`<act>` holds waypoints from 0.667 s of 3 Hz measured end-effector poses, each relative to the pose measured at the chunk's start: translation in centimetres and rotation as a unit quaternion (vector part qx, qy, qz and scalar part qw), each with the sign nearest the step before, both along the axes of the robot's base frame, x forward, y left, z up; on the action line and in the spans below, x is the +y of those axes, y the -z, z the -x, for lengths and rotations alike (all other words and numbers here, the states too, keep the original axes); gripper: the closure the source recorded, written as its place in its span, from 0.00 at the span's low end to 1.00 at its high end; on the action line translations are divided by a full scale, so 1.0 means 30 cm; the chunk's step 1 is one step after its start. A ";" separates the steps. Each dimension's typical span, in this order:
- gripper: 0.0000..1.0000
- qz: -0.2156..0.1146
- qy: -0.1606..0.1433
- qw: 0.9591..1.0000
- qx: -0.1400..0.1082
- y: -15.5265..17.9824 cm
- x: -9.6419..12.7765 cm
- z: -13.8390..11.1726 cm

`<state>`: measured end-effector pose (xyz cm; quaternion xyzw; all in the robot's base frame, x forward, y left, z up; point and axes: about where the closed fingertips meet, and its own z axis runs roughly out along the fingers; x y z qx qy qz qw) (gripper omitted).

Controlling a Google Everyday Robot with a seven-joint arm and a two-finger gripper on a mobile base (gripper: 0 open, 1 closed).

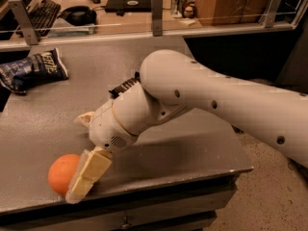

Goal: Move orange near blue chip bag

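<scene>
While the gripper is sitting low at the front-left corner of the grey table, it is covering the right side of the orange. It is fully open and is not actually holding the fruit.

The orange is resting on the tabletop close to the front edge. The blue chip bag is lying well apart from it, at the far-left edge of the same surface.

The step in hand looks to be securing the orange. Because a smooth round fruit is apt to squirt out of a parallel-jaw grip, the squeeze should be passing through its widest part, not skimming one cheek. Any sideways nudge here is risking a roll off the nearby edge, so contact should be gentle and centred.

Once held, a small lift should be enough, since the straight path back and left toward the bag is looking open. A black bar wrapper is peeking out behind the arm, off that route. The orange should be going down just beside the bag, not on it, with a low release to stop it rolling.
</scene>
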<state>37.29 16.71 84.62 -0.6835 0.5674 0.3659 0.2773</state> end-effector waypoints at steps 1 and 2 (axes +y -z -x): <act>0.00 -0.017 -0.022 1.000 0.004 -0.026 0.037 0.069; 0.16 -0.027 -0.034 0.999 0.012 -0.017 0.061 0.127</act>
